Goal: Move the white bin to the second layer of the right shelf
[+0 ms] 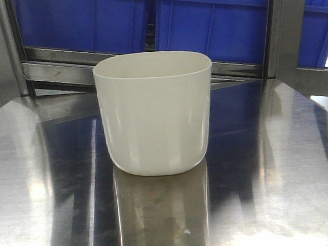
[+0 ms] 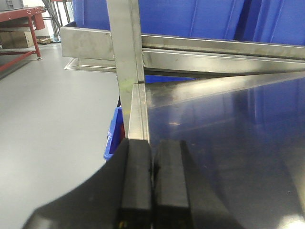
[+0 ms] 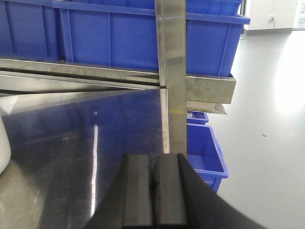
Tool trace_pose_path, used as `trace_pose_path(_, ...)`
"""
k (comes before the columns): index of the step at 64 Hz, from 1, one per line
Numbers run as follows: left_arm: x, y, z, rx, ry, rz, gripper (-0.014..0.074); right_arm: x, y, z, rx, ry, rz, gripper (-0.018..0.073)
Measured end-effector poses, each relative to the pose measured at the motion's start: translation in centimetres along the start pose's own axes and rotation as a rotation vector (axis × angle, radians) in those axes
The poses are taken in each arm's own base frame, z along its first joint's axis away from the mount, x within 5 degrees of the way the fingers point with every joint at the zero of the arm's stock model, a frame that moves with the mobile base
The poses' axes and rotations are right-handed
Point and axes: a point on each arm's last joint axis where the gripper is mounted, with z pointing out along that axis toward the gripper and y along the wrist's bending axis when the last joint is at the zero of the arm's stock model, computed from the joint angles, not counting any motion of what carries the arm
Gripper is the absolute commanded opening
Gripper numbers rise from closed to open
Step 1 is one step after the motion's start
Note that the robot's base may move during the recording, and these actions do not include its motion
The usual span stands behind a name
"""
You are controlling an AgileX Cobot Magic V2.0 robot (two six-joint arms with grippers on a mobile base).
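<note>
on the steel tabletop [image 1: 278,166]: the white bin [image 1: 155,115] stands upright at the middle, open mouth up, with its reflection in the polished metal just in front of it.
white bin and grippers: neither gripper touches it; in the right wrist view only a pale sliver of it shows at the far left edge, well apart from the fingers.
left gripper [image 2: 152,191]: black fingers pressed together with nothing between them; it hangs over the left edge of the tabletop, in line with the left steel post [image 2: 126,43].
right gripper [image 3: 153,195]: fingers likewise closed on nothing; it sits over the right edge of the tabletop, just below the right steel post [image 3: 171,57].
blue crates [image 1: 214,25]: a row behind the bin, resting on a steel rail [image 1: 54,65] along the back of the tabletop.
lower blue crate [image 3: 205,152]: beside the right post, below the level of the tabletop.
floor [image 2: 52,109]: smooth grey; a red-framed bench [image 2: 19,19] stands far off to the left.
</note>
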Motion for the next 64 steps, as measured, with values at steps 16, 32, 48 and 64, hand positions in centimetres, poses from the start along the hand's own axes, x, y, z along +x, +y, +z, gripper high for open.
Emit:
trace_pose_path(16,0.00,0.00,0.00,0.000,0.000,0.000,0.0085,0.00,0.00,0.00,0.000,0.000,0.000,0.0055)
trace_pose_path(32,0.00,0.00,0.00,0.000,0.000,0.000,0.0085,0.00,0.00,0.00,0.000,0.000,-0.004,0.0055)
trace_pose_path(48,0.00,0.00,0.00,0.000,0.000,0.000,0.0085,0.00,-0.01,0.00,0.001,0.000,-0.013,0.0055)
trace_pose_path(64,0.00,0.00,0.00,0.000,0.000,0.000,0.0085,0.00,-0.01,0.00,0.001,0.000,-0.015,0.0055)
